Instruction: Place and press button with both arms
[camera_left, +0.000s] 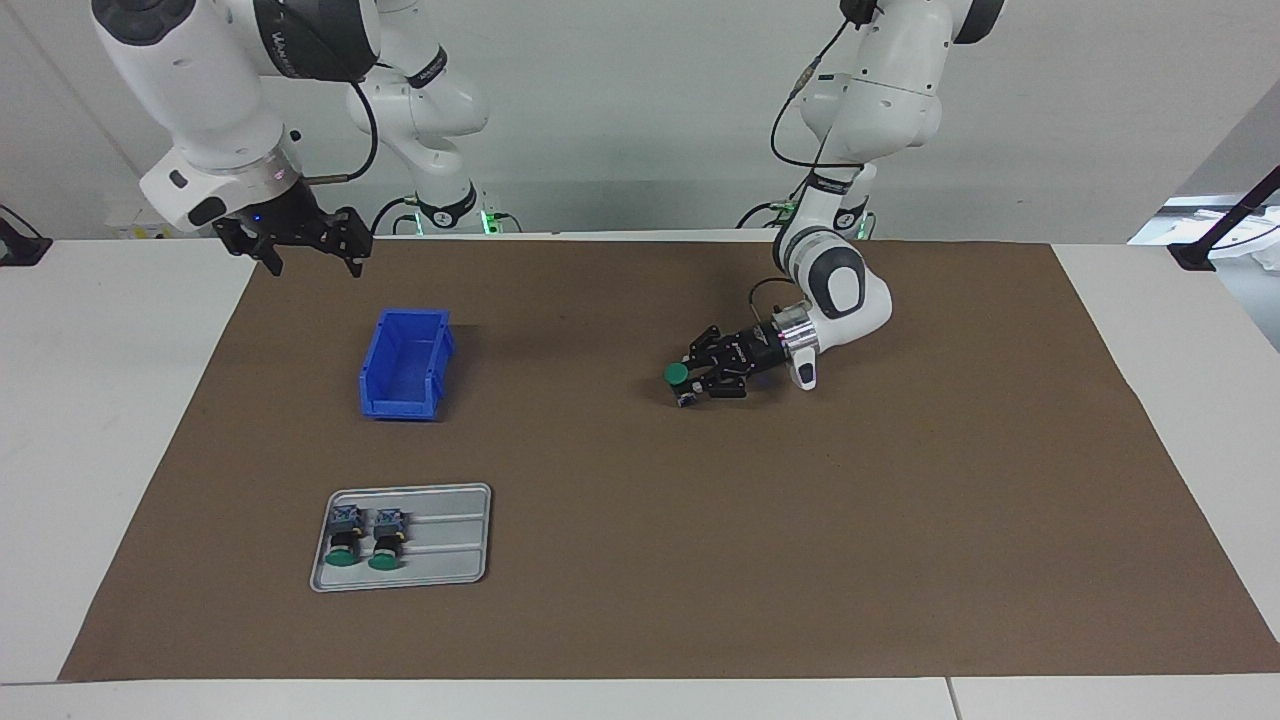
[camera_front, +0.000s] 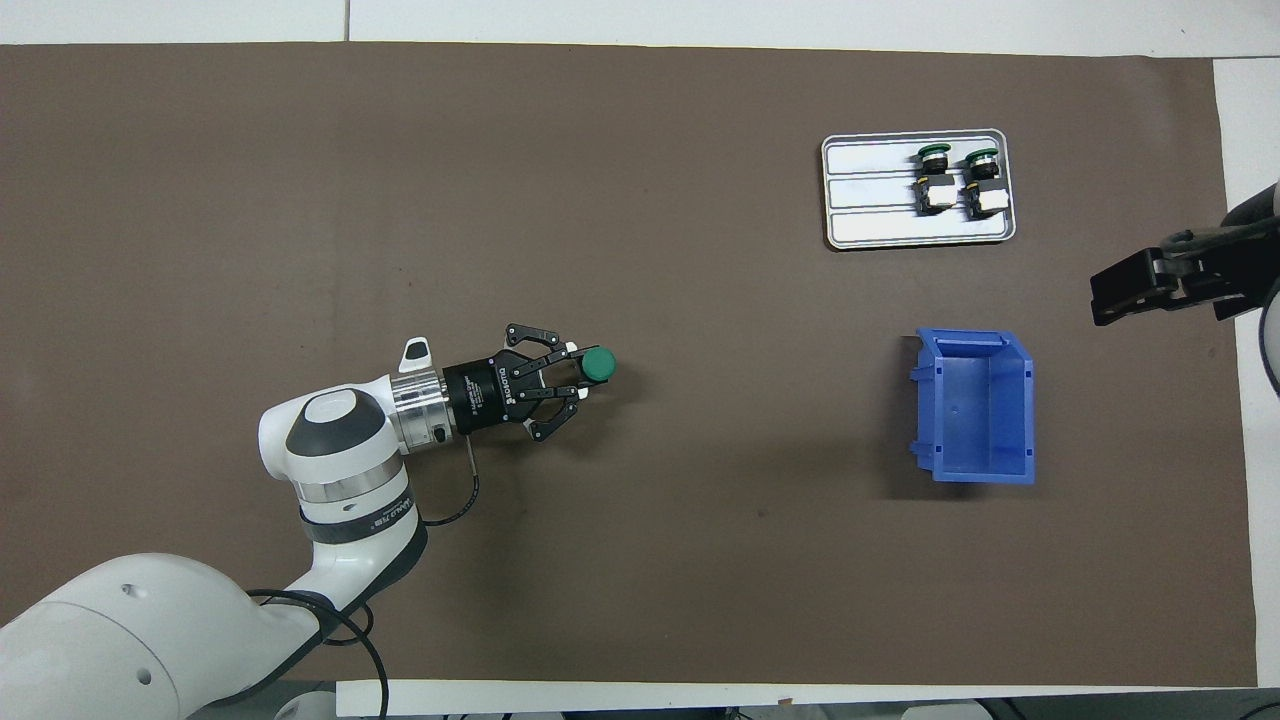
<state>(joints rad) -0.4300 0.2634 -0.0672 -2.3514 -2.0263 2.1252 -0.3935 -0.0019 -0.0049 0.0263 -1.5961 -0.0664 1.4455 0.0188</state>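
Note:
My left gripper (camera_left: 692, 386) (camera_front: 578, 380) lies low and level over the middle of the brown mat, shut on a button (camera_left: 676, 373) (camera_front: 598, 365). The button's round green cap faces up and its blue-grey block points down at the mat; I cannot tell whether the block touches the mat. The right gripper (camera_left: 305, 250) (camera_front: 1140, 285) hangs open and empty, high over the mat's edge at the right arm's end, and waits there.
A blue bin (camera_left: 405, 365) (camera_front: 975, 405) stands empty on the mat toward the right arm's end. Farther from the robots lies a grey tray (camera_left: 450, 500) (camera_front: 870, 190) with two more green-capped buttons (camera_left: 343, 540) (camera_front: 935, 175) on their sides.

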